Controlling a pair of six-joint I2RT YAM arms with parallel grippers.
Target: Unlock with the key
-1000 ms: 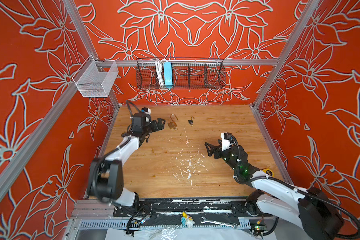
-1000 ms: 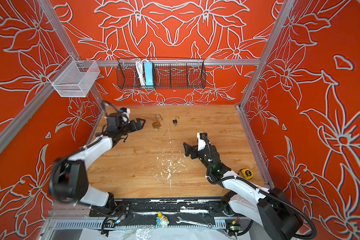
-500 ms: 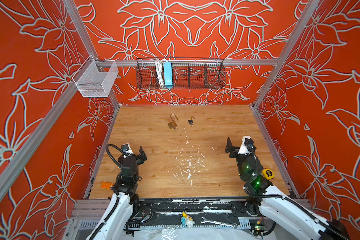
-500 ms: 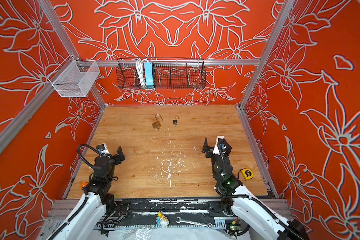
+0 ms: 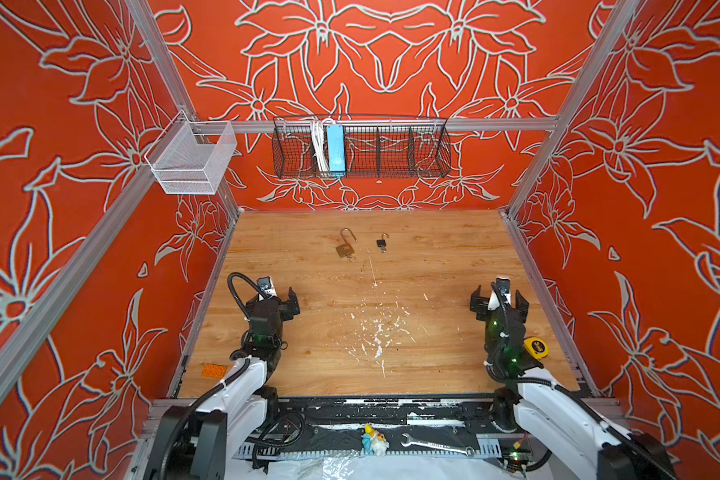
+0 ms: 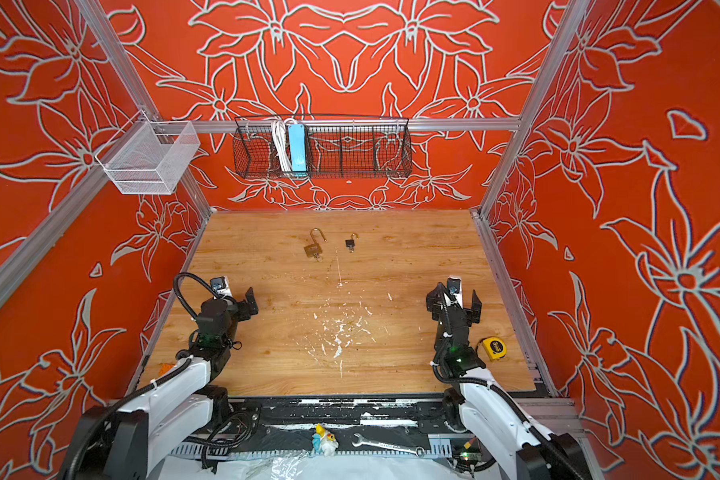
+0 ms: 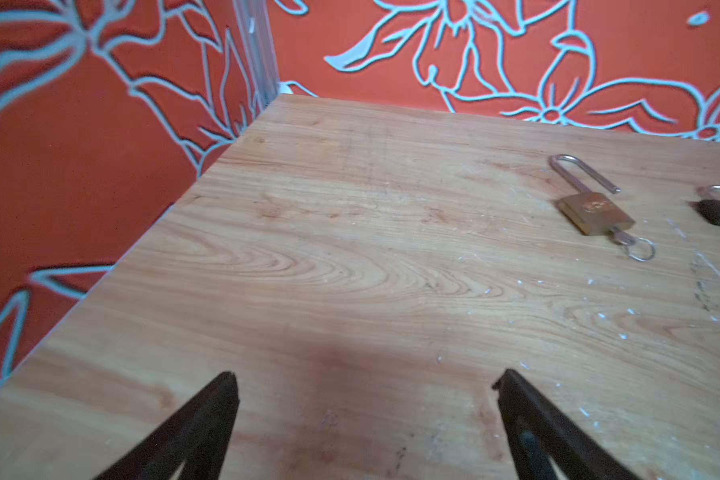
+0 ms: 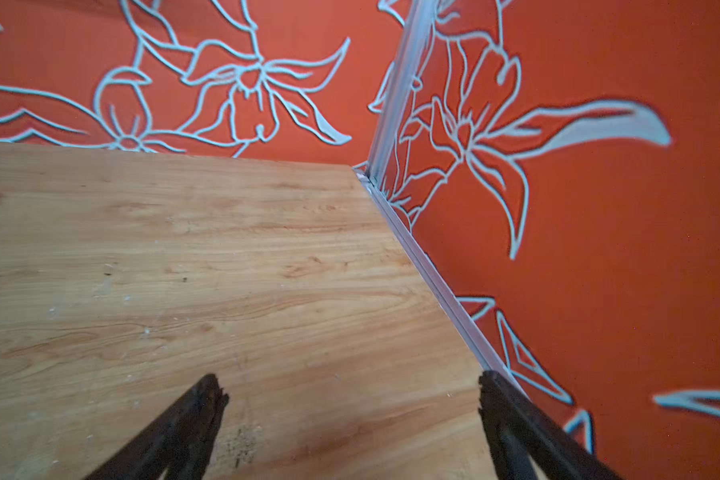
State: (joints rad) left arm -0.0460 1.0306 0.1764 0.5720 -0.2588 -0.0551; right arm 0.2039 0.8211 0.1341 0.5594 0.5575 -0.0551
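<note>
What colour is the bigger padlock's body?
The bigger padlock's body is brass-gold, clearest in the left wrist view.

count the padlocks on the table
2. The brass padlock lies at the far middle of the table; the smaller black padlock lies just right of it in both top views, not touching. None looks hidden.

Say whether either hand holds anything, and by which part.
Nothing is held. The left hand and right hand are open and empty; the brass padlock and black padlock lie on the table, away from both.
</note>
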